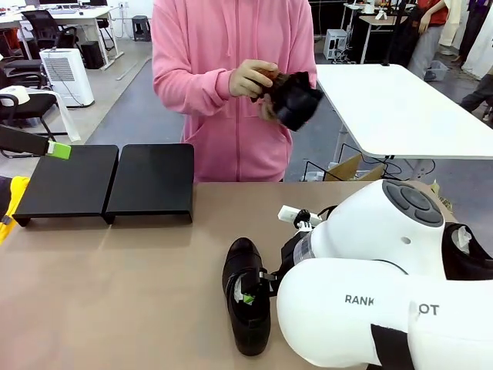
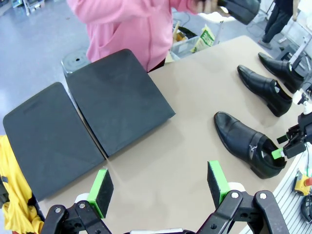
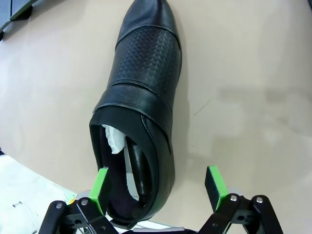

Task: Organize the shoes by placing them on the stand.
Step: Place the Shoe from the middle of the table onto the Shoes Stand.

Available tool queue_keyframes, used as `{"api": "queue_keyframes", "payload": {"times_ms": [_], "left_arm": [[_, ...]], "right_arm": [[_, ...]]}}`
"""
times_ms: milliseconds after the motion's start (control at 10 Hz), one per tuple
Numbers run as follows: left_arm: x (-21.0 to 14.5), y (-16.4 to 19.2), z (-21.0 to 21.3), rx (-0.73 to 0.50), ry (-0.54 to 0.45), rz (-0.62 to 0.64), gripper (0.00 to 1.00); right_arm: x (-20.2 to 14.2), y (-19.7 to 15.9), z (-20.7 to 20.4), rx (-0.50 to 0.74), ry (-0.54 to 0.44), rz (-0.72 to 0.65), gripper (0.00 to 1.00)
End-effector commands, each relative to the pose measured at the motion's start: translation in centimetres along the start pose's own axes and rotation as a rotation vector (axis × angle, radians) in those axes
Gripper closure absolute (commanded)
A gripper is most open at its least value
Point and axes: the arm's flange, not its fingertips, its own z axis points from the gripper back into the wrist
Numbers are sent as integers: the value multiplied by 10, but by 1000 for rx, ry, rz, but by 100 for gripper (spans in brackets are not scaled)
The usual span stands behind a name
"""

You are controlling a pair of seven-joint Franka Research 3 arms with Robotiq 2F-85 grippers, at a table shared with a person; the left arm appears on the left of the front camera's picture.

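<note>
Low matte-black flat stand (image 1: 154,181) bare: all four shoes yet to place. Glossy black leather dress shoe (image 1: 245,297) on tan table (image 1: 115,270), well apart from stand; right gripper (image 3: 158,181) spread wide at its heel, not clamped. Left gripper (image 2: 160,187) spread, empty. Another shoe (image 1: 300,100) in person's hands (image 1: 246,77).

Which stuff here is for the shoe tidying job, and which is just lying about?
For the job:
- nearest shoe
- second shoe
- third shoe
- shoe in the person's hands
- black stand

Just lying about:
- yellow fabric beside the stand
- white air purifier on the floor
- white table behind the person
</note>
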Motion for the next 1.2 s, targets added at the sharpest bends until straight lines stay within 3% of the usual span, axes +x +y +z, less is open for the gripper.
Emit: {"api": "queue_keyframes", "payload": {"times_ms": [0,200,400,500,700,800,900,1100], "left_arm": [[0,0,0,0,0,0,0],[6,-79,-58,-89,29,-60,0],[10,-147,-79,-149,4,25,0],[9,-177,-86,-125,27,35,0],[11,-205,-100,-21,173,105,0],[10,-210,-101,55,166,77,0],[9,-206,-104,-105,103,50,0],[9,-206,-104,-105,103,50,0]], "right_arm": [[0,0,0,0,1,0,0],[7,-43,59,-64,-103,-71,0],[24,-110,115,-113,-186,-202,0],[30,-146,145,-125,-253,-298,0],[33,-197,178,-162,-322,-463,0],[32,-210,183,-176,-327,-525,0],[109,-137,171,-126,-313,-397,0],[109,-137,171,-126,-313,-397,0]]}}
